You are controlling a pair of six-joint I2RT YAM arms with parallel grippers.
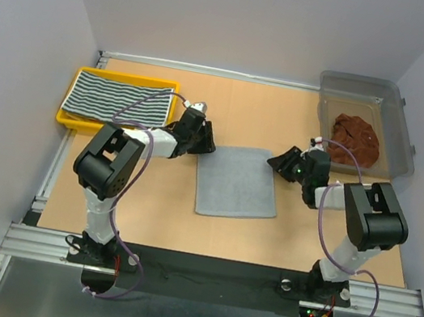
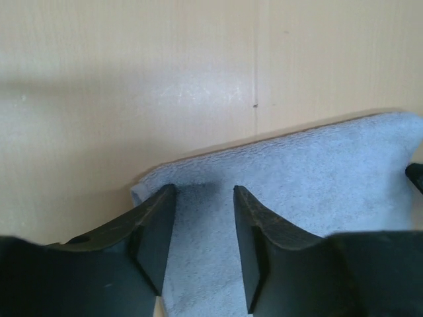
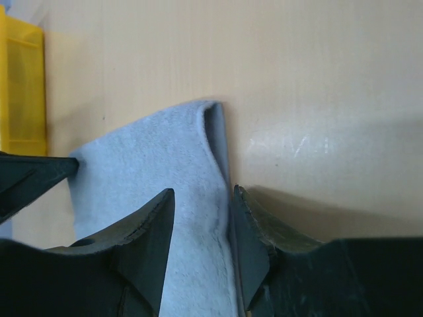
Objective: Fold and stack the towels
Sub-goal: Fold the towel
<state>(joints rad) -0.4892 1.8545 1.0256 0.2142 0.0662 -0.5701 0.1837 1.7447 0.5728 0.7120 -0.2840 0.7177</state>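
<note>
The grey towel (image 1: 236,182) lies flat in the middle of the table (image 1: 156,198). The left claw (image 2: 205,195) sits low over the towel's far left corner. Its jaws are apart, and flat cloth shows in the gap between them. The right claw (image 3: 201,193) is at the towel's far right corner, also parted. It straddles the side edge, which curls up a little there, with one finger over cloth and the other over bare table. Well left of the grey towel, a black-white striped towel (image 1: 116,99) lies spread in a yellow tray (image 1: 67,115). Right of the grey towel and farther back, a rust-brown towel (image 1: 355,139) sits crumpled in a clear bin (image 1: 402,130).
</note>
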